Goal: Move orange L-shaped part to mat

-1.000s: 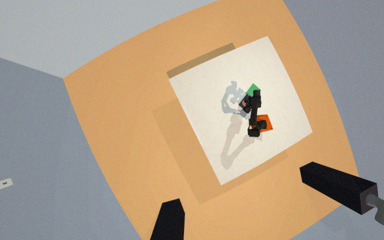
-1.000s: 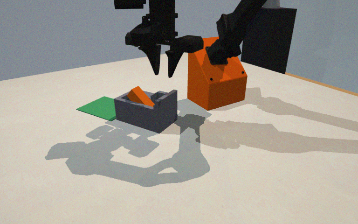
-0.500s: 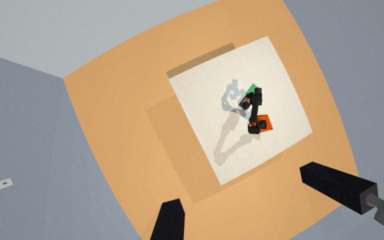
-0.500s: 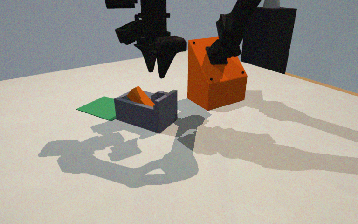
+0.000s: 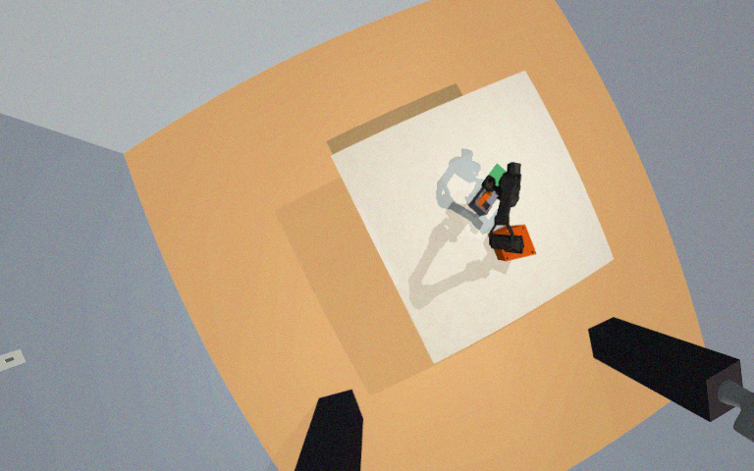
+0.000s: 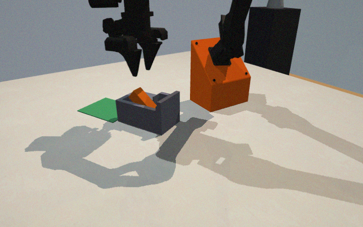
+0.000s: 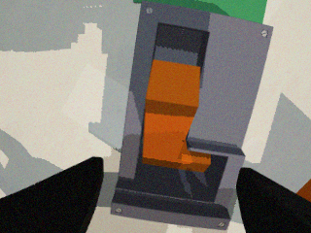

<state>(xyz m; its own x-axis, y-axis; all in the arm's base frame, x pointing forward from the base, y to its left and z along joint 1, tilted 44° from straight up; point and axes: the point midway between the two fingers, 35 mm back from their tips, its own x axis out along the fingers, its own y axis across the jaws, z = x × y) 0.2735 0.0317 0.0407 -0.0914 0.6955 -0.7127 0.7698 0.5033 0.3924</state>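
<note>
The orange part (image 6: 141, 96) (image 7: 170, 121) (image 5: 484, 198) sits tilted in the pocket of the grey tray (image 6: 139, 116) (image 7: 228, 78). Its straight end is raised above the rim near the mat, and its L-shaped end is low in the pocket. The green mat (image 6: 99, 109) (image 5: 496, 173) (image 7: 248, 9) lies flat beside the tray, at the raised end's side. My gripper (image 6: 141, 72) (image 7: 171, 173) is open and empty, pointing down above the tray and clear of the part. In the top view the arm hides the fingertips.
The orange base block (image 6: 227, 93) (image 5: 525, 244) of the arm stands behind and to the right of the tray in the exterior view. A raised wall (image 6: 168, 102) rims the tray's end nearer that block. A black block (image 6: 271, 39) stands farther back.
</note>
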